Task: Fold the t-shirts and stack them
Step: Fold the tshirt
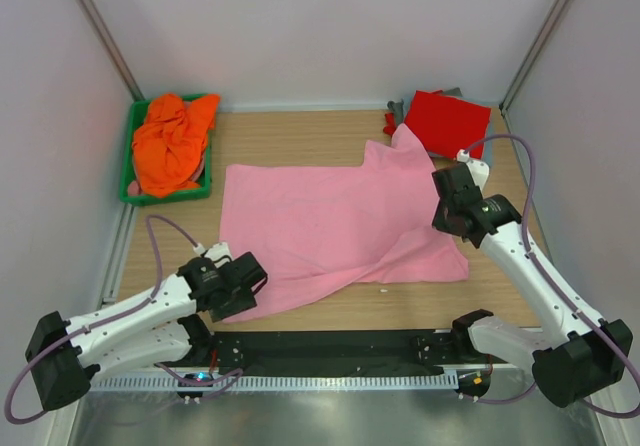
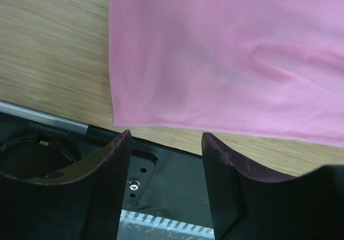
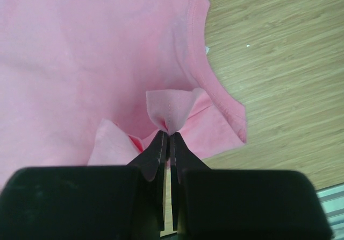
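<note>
Orange t-shirt (image 1: pixel 172 146) in green crate (image 1: pixel 168 195)

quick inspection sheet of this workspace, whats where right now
surface: wooden table, bare apart from the cloth
job's things: pink t-shirt spread flat mid-table, right part folded over; orange t-shirt bunched in a green bin at far left; red t-shirt folded at far right, on grey cloth
clutter: one white speck by the pink t-shirt's near edge
grippers: left gripper open, empty, at the shirt's near left corner; right gripper shut on a pinch of pink cloth
cables: purple cable looping off the left arm, another off the right
surroundings: white walls, metal posts in the far corners
</note>
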Robot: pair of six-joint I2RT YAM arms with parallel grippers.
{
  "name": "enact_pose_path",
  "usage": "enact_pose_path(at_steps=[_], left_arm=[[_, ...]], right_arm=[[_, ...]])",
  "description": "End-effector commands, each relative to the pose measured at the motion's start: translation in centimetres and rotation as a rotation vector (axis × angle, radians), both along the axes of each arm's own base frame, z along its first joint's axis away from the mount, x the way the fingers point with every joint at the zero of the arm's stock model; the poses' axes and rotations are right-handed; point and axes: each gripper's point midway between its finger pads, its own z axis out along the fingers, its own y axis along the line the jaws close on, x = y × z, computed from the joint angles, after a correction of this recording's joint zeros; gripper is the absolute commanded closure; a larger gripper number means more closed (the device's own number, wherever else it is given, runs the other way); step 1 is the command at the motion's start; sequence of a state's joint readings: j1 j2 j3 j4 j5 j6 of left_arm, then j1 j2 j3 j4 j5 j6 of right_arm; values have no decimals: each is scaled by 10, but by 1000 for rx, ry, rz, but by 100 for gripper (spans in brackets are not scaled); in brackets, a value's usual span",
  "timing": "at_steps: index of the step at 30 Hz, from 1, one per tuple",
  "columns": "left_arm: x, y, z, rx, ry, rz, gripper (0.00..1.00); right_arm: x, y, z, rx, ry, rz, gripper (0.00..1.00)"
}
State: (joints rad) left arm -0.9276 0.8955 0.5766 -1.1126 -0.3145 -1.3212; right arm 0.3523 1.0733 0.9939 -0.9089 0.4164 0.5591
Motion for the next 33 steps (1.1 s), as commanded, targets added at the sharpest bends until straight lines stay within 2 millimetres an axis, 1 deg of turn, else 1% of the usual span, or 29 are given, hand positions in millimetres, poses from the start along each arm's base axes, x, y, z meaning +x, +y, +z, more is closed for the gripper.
enact_pose_path(at_steps=[1, 2, 3, 4, 6, 7, 8, 12, 17, 20, 24, 29, 30, 31, 33], left_arm=[[16, 7, 5, 36, -92, 84, 43], [16, 9, 3, 44, -93, 87, 42], [18, 6, 0, 32, -101, 93, 42], [15, 10, -8, 39, -91, 102, 42], [12, 9, -16, 32, -80, 112, 43], [9, 12, -22, 37, -70, 119, 43], [8, 13, -23, 38, -68, 125, 44], [9, 18, -19, 65, -98, 127, 48], [6, 20, -23, 206, -41, 74, 44], [4, 18, -25, 249, -30, 60, 44], [1, 13, -26, 236, -37, 56, 44], [3, 11, -26, 215, -56, 44, 40], [4, 11, -26, 211, -61, 43, 42], [5, 10, -26, 209, -66, 36, 60], [7, 9, -25, 208, -75, 34, 83]], right_arm=[[5, 5, 8, 24, -39, 33, 99], [4, 3, 5, 23, -31, 32, 99], [3, 4, 5, 25, -32, 34, 99], [2, 4, 3, 26, -28, 37, 99], [0, 4, 1, 25, -22, 41, 99], [0, 4, 1, 24, -18, 44, 99], [-1, 3, 1, 24, -19, 45, 99], [-1, 4, 0, 33, -14, 49, 99], [-1, 7, -5, 41, -6, 56, 99], [-1, 6, -5, 36, -2, 57, 99], [-1, 6, -5, 35, 0, 59, 99], [0, 8, -7, 40, 4, 59, 99], [0, 7, -7, 39, 4, 61, 99], [0, 8, -7, 41, 3, 59, 99], [0, 8, -7, 47, 3, 57, 99]])
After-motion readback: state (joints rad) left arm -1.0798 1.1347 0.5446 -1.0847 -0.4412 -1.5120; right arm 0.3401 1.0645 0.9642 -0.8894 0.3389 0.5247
